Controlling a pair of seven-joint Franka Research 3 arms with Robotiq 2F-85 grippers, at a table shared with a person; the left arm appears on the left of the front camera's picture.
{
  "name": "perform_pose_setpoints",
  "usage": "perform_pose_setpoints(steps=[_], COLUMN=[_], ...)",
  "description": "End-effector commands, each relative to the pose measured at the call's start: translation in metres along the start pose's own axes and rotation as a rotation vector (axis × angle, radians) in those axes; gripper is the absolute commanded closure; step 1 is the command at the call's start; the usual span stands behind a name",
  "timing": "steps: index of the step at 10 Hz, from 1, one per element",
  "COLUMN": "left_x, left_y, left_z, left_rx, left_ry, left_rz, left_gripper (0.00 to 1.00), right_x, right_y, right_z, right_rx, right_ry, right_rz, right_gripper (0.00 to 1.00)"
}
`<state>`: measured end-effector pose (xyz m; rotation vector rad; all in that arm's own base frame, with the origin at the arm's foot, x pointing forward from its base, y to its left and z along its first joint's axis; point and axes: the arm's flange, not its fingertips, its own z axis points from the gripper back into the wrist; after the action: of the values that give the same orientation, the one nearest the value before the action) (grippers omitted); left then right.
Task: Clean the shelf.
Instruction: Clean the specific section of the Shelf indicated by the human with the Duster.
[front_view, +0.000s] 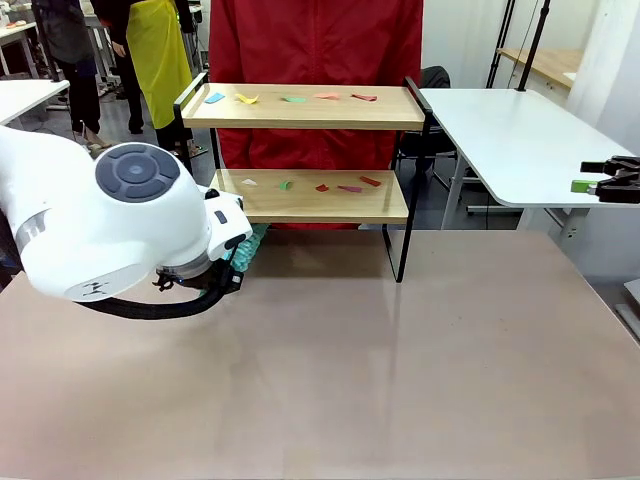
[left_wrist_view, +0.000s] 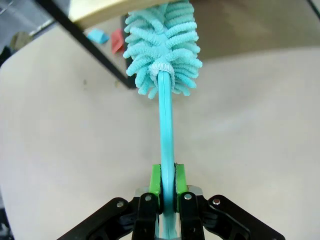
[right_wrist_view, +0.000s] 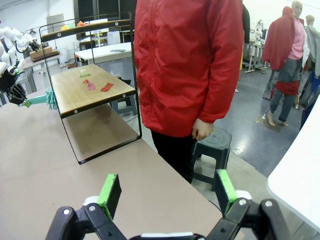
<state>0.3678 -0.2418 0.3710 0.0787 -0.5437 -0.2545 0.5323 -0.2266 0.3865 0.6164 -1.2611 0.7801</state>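
In the front view, you are facing the shelf (front_view: 300, 120) standing at the table's far side. Coloured scraps (front_view: 300, 98) are lying on both boards, and a person in a red jacket (front_view: 320, 40) is standing just behind. The left arm (front_view: 110, 220) is holding a teal duster (front_view: 250, 245) near the lower board's left end, seemingly just below it. The right gripper (front_view: 592, 178) is hanging over the white side table (front_view: 500, 130).

In the left wrist view, the left gripper (left_wrist_view: 167, 172) is clamping the duster's handle, with the fluffy head (left_wrist_view: 162, 45) sitting beside the black frame. You should probably be moving the head in under the lower board, then sweeping the scraps on the table top there, clear of the posts.

In the right wrist view, the right gripper's jaws are standing wide apart, holding nothing.
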Motion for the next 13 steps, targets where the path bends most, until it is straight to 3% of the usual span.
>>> perform_pose_setpoints(steps=[1, 8, 13], left_x=[-0.031, -0.031, -0.03], left_y=[0.045, 0.113, 0.141], left_z=[0.01, 0.031, 0.027], left_rx=[-0.143, -0.386, -0.639], left_ry=[-0.012, -0.027, -0.036], left_rz=[-0.092, -0.388, -0.601], left_gripper=[0.87, 0.87, 0.87], right_x=[0.009, 0.009, 0.009], right_y=[0.003, 0.003, 0.003], right_z=[-0.003, -0.003, -0.003], right_rx=[-0.013, -0.013, -0.013], right_ry=[0.009, 0.009, 0.009], right_rz=[-0.011, -0.011, -0.011], right_gripper=[0.0, 0.0, 0.0])
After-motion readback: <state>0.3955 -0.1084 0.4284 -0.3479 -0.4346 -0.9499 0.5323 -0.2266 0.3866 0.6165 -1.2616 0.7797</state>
